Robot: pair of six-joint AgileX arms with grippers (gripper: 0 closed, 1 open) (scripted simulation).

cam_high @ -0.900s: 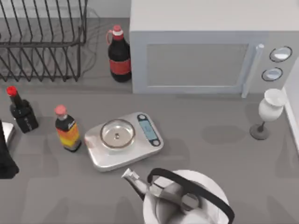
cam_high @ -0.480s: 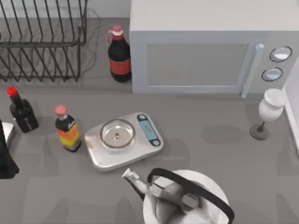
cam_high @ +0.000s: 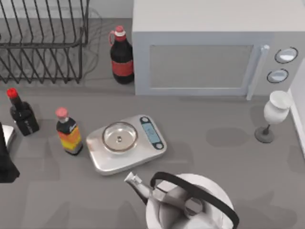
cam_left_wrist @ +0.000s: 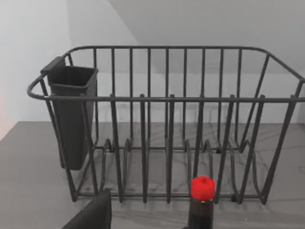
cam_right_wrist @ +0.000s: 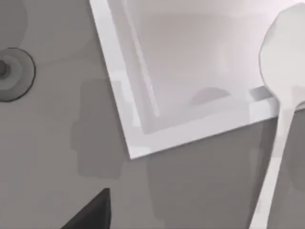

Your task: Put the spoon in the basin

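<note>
Nothing on the table has shifted since the earlier frames: the scale (cam_high: 126, 143), the kettle (cam_high: 186, 202) at the near edge and the bottles keep their places. The left arm (cam_high: 5, 160) sits parked at the table's left edge, as before.

The right wrist view looks down on a corner of the white basin (cam_right_wrist: 190, 131), which stands at the table's right edge (cam_high: 299, 102), just beside the wine glass (cam_high: 274, 112). The spoon (cam_right_wrist: 279, 143) crosses the basin's rim, with its bowl over the inside and its handle running out over the bare table. Whether it rests on the rim or hangs above it I cannot tell. Part of the right gripper (cam_right_wrist: 88, 212) shows dark near that corner, but I cannot tell whether either gripper is wide, narrow or holding anything.

By my judgement the task is not settled, because most of the spoon's length is outside the basin. If it is let go or nudged here, the handle's weight could tip it back over the rim onto the table. A sideways correction toward the glass could catch its foot (cam_right_wrist: 9, 67) and topple it, as the glass is tall and narrow-based.
</note>
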